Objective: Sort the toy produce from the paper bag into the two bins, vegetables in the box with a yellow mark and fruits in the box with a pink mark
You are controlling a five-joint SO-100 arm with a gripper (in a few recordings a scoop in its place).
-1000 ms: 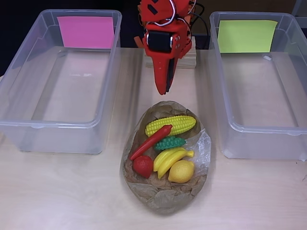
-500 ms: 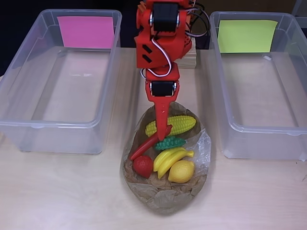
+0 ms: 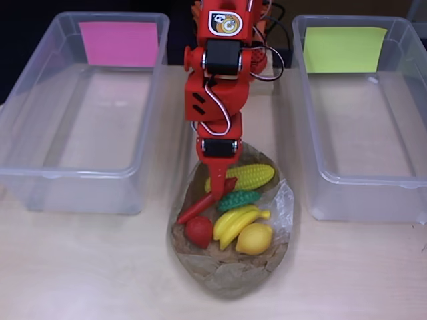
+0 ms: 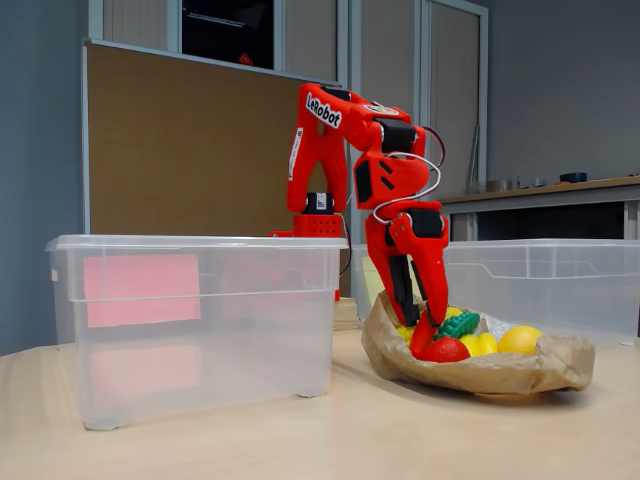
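A brown board (image 4: 190,150) stands behind the pale wooden table (image 3: 87,267).

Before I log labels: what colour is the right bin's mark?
Yellow mark on the right bin, clearest in the overhead view.

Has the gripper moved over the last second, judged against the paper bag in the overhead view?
Yes. The gripper has come down the picture from above the paper bag to the corn.

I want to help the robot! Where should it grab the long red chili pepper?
Probably the red chili by its middle, from straight above. It lies diagonally on the paper bag, long and thin, so close across its narrow width. Its top end touches the corn.
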